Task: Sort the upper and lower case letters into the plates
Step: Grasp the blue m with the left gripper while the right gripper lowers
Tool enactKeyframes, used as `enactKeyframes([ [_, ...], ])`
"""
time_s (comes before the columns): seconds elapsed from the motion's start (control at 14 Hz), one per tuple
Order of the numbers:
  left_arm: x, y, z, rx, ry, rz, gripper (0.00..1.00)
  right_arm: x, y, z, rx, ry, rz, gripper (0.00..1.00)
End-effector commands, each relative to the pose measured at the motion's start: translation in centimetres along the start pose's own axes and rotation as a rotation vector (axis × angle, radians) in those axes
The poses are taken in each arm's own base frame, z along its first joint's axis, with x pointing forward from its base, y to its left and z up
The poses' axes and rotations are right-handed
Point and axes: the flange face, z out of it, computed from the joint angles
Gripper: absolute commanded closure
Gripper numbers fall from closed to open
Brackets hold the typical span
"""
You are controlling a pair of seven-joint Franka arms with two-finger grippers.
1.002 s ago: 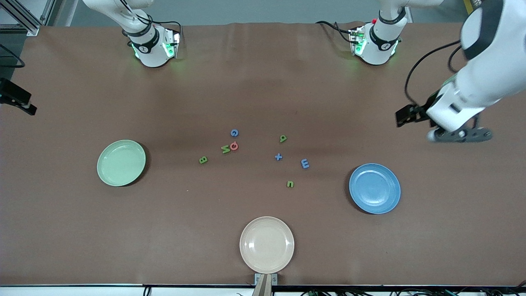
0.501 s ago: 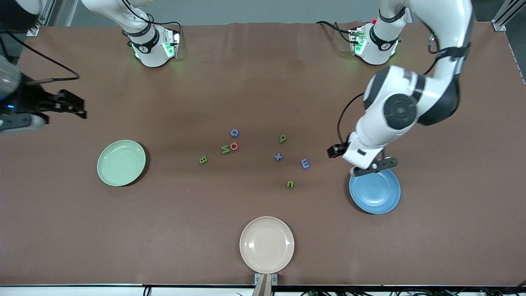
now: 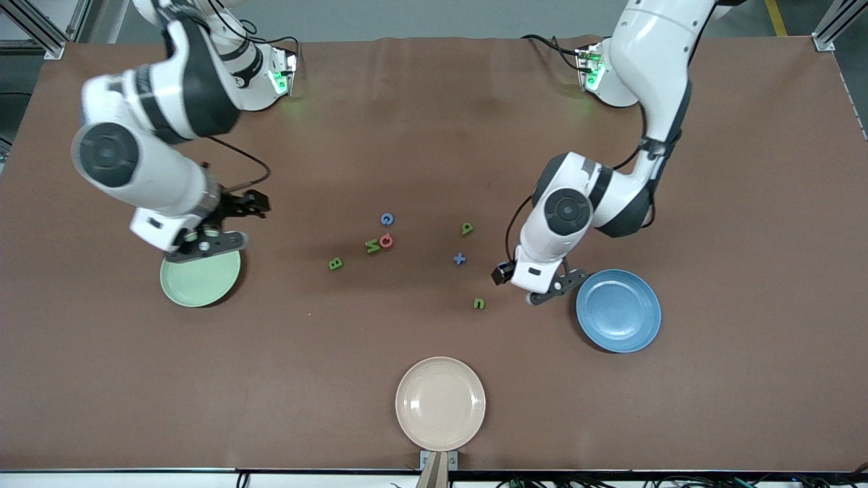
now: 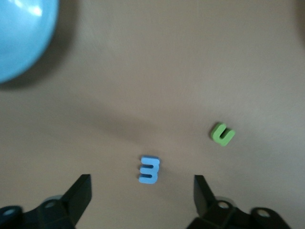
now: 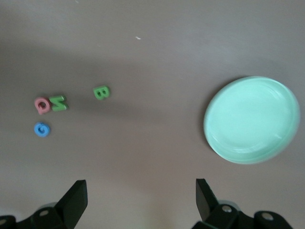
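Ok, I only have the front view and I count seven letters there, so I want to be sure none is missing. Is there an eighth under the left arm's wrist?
Observer: Yes. The left wrist view shows a blue E lying flat on the table, right under the left gripper.
Operator: Is it gripped?
Observer: No. The fingers stand wide open on either side of it, apart from it.
Operator: And the right gripper's fingers? I can't make them out from here.
Observer: The right gripper is open too, with nothing between its fingers in its wrist view.
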Motion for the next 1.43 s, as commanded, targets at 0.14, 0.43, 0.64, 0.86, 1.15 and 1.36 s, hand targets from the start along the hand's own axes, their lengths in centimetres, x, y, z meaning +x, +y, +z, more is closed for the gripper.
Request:
enactKeyframes([
  [0.14,-1.0,0.6,4.7,0.005,0.017,-0.015,0.19,-1.5,-6.1,10.3,0.002,0.155,-0.086,0.00],
  [0.43,-1.8,0.8,6.4,0.025,0.004,-0.004,0.32,-0.7,-8.1,17.2,-0.029,0.159,-0.155,0.00],
  [0.64,-2.2,0.7,7.6,0.040,-0.003,0.003,0.40,0.6,-7.0,20.8,-0.048,0.159,-0.206,0.00],
  [0.86,-2.3,0.7,8.4,0.051,-0.004,0.010,0.51,2.0,-7.2,22.5,-0.008,0.140,-0.166,0.00],
  [1.15,-1.9,0.7,7.9,0.047,0.005,0.023,0.98,3.9,-6.9,23.2,0.065,0.145,-0.182,0.00],
  [1.36,1.2,-0.5,3.7,0.049,0.083,0.057,1.00,4.5,-6.5,23.4,0.068,0.135,-0.185,0.00],
])
